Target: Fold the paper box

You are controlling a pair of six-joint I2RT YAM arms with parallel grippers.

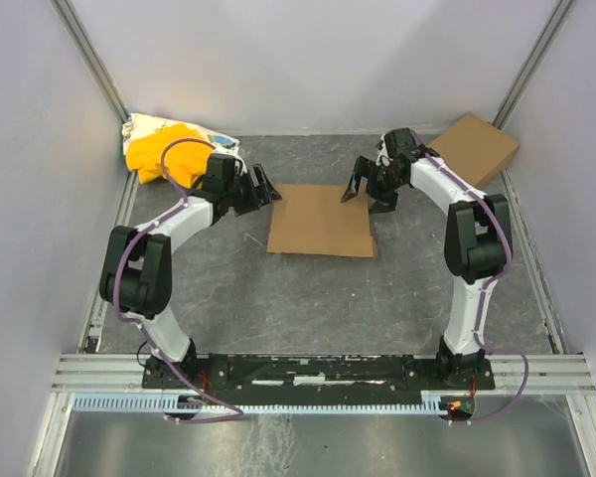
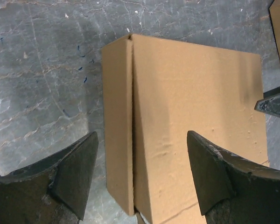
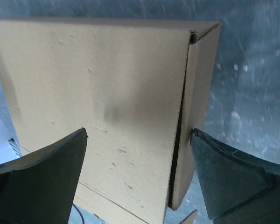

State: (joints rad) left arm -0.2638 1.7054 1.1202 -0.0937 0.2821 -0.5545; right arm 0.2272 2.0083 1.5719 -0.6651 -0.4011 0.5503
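— How does the left gripper [image 2: 141, 140] stand?

— Its fingers are spread wide with nothing between them. In its wrist view they straddle the left edge of the paper box [image 2: 191, 107], where a narrow side wall meets the broad top panel along a slit.

— And the right gripper [image 3: 139, 133]?

— It is spread just as wide and is likewise empty. It sits over the box's right edge, where a dark gap runs between the top face and the side wall. I cannot tell whether either gripper touches the cardboard.

— Where is the box?

— It lies flat on the grey table [image 1: 308, 298], between the two grippers, at mid-depth. Its visible faces are plain brown, with small dents.

— What is further out?

— A second brown cardboard box [image 1: 474, 147] is in the far right corner, well apart from the first. A yellow-and-white cloth bundle [image 1: 169, 149] is in the far left corner, behind the left arm.
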